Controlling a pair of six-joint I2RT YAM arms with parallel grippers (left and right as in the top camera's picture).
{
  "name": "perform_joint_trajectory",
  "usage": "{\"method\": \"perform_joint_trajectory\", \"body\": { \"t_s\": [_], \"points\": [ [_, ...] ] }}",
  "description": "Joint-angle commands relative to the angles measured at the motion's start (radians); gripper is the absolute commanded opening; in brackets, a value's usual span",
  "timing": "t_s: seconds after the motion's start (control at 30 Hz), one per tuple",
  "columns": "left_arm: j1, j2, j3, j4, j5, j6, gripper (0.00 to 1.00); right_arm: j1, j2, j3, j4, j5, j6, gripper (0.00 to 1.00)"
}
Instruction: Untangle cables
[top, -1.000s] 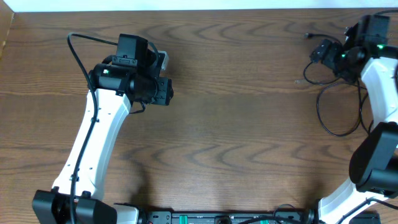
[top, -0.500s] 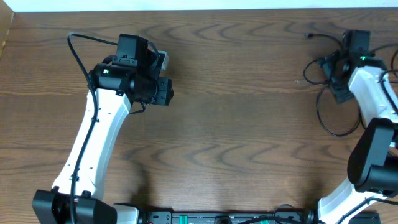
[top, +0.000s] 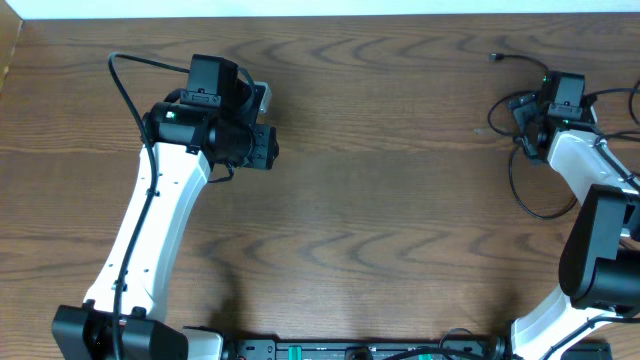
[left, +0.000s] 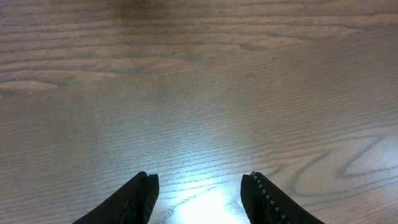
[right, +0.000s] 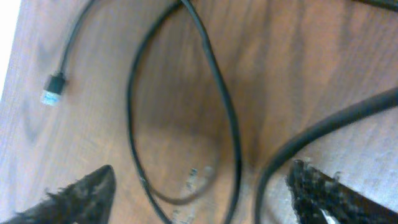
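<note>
Thin black cables (top: 512, 176) lie in loops at the table's right side, with a small plug end (top: 496, 57) near the back edge. My right gripper (top: 527, 116) hovers low over those loops. In the right wrist view its jaws (right: 202, 190) stand open, a thin cable loop (right: 216, 70) and a thicker black strand (right: 336, 121) run between the fingers, and a plug (right: 53, 89) lies to the left. Nothing is gripped. My left gripper (top: 262, 146) hangs over bare wood at the left; in the left wrist view it (left: 200, 190) is open and empty.
The wooden table (top: 380, 200) runs to a pale back edge (top: 300, 8). More black cable trails off by the right edge (top: 632, 100). The right arm's white links (top: 600, 180) stand close to the loops.
My right gripper has swung from the back right corner down over the cable loops, and its jaws have narrowed a little. The left arm has not moved.
</note>
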Motion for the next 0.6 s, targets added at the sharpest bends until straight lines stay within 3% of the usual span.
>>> {"method": "perform_joint_trajectory", "body": {
  "t_s": [0.0,0.27,0.3,0.33,0.4,0.57],
  "points": [
    [0.004,0.003,-0.004,-0.004,-0.009,0.008,0.49,0.014,0.035,-0.007,0.03,-0.011,-0.008,0.77],
    [0.004,0.003,-0.004,-0.003,0.001,0.008,0.49,0.026,0.101,-0.007,0.036,-0.029,-0.009,0.8],
    [0.004,0.003,-0.004,-0.004,0.001,0.008,0.49,0.027,0.11,-0.007,0.036,-0.029,-0.009,0.73],
    [0.004,0.003,-0.004,-0.004,0.001,0.008,0.49,0.028,0.113,-0.007,0.035,-0.029,-0.009,0.57],
    [0.004,0.003,-0.004,-0.004,0.001,0.009,0.49,0.029,0.122,-0.007,0.037,-0.03,-0.009,0.01],
    [0.005,0.003,-0.004,-0.003,0.001,0.009,0.49,0.023,0.114,0.007,0.086,-0.098,-0.046,0.01]
  ]
}}
